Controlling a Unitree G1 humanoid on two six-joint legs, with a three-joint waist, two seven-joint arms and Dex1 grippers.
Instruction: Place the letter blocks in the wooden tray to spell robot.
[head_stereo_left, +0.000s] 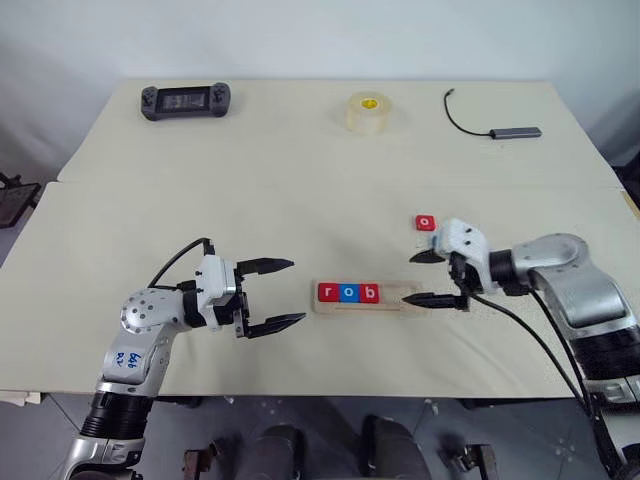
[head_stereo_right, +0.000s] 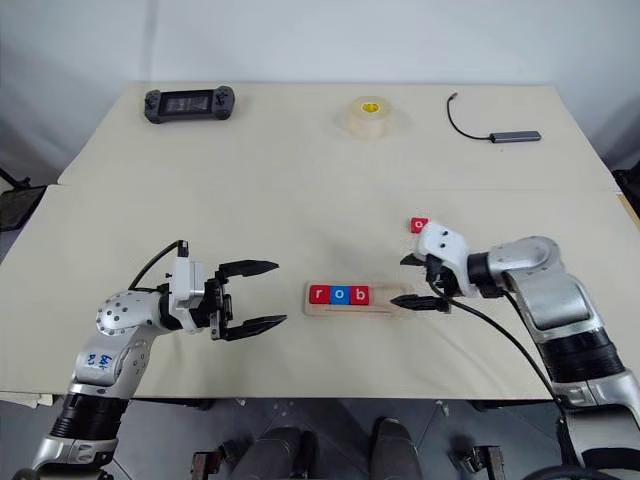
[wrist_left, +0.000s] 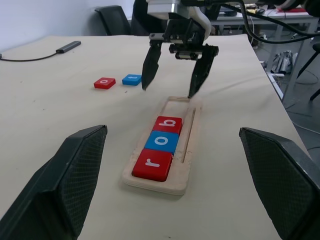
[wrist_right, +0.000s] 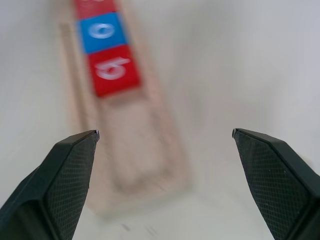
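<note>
Three letter blocks, a red r, a blue o and a red b, are seen seated in the wooden tray, whose long axis is laid across the table between the two grippers. Beyond the right gripper, whose jaws are spread wide over the tray's bare end, a red o and what is probably the blue t are revealed by the left wrist view. The left gripper is held wide open, empty.
</note>
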